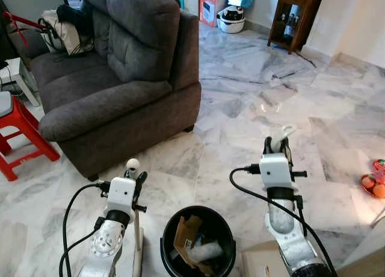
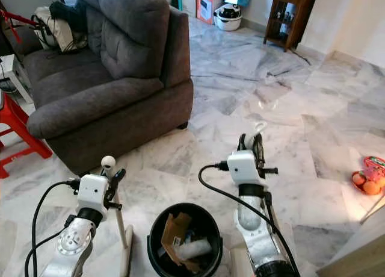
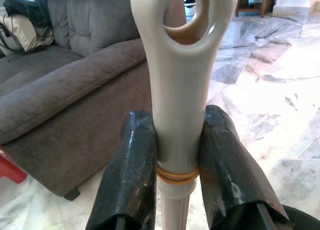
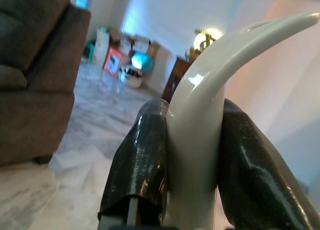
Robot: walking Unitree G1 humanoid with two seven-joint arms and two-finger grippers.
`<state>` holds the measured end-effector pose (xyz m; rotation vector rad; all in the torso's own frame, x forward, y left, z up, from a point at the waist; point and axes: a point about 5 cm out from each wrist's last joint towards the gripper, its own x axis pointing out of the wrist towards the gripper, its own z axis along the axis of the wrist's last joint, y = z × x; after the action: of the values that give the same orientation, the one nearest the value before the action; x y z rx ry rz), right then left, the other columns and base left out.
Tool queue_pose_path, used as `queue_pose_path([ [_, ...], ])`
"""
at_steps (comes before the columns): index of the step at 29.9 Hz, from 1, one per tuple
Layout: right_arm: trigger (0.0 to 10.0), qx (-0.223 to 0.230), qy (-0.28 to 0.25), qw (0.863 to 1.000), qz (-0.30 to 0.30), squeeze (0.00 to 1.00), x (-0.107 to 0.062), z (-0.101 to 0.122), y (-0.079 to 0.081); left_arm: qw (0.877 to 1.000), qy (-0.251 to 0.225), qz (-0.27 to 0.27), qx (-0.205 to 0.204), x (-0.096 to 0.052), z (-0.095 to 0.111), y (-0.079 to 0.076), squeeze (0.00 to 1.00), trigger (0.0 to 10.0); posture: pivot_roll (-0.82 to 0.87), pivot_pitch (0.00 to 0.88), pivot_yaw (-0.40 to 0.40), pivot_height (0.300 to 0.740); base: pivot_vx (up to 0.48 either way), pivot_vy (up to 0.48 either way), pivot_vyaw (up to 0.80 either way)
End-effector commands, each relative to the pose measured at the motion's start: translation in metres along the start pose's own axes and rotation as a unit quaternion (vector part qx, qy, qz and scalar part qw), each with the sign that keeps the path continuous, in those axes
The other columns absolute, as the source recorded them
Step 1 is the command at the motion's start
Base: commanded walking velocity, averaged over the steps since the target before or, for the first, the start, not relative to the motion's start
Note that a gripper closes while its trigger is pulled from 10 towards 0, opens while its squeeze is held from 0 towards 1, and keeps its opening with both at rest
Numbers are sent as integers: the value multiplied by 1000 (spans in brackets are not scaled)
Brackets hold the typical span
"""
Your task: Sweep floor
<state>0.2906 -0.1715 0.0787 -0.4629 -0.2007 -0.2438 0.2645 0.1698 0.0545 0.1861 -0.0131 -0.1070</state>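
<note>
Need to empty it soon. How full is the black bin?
Partly full: the black bin holds cardboard and crumpled wrapping, lying below its rim.

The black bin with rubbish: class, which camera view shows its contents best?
The right eye view: the black bin appears almost whole, cardboard and wrappers visible inside. The left eye view crops its bottom; the left wrist view catches only a rim sliver.

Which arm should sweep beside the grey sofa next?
Probably left: the left gripper, shut on a cream handle, is nearest the sofa. The right gripper holds a curved handle over open floor, farther away.

floor: grey-veined marble (image 1: 252, 102) | grey sofa (image 1: 120, 78) | dark wooden cabinet (image 1: 296, 15), contents unclear
</note>
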Motion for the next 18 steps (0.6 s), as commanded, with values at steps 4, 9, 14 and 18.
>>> queue_pose_path([
  [4,10000,25,7,1000,-11,0,0,-4,-3,1000,-25,3,9,-1,10,5,0,10000,120,19,53,740,0,0,0],
  [9,10000,28,9,1000,-10,0,-2,-9,0,1000,-28,1,7,-3,11,2,0,10000,121,10,54,740,0,0,0],
  [14,10000,37,16,999,-10,0,-3,-12,1,1000,-28,0,6,-5,11,2,0,10000,121,0,56,740,0,0,0],
  [18,10000,49,23,998,-13,0,-5,-15,1,1000,-25,1,2,-7,10,2,0,10000,120,0,58,740,0,0,0],
])
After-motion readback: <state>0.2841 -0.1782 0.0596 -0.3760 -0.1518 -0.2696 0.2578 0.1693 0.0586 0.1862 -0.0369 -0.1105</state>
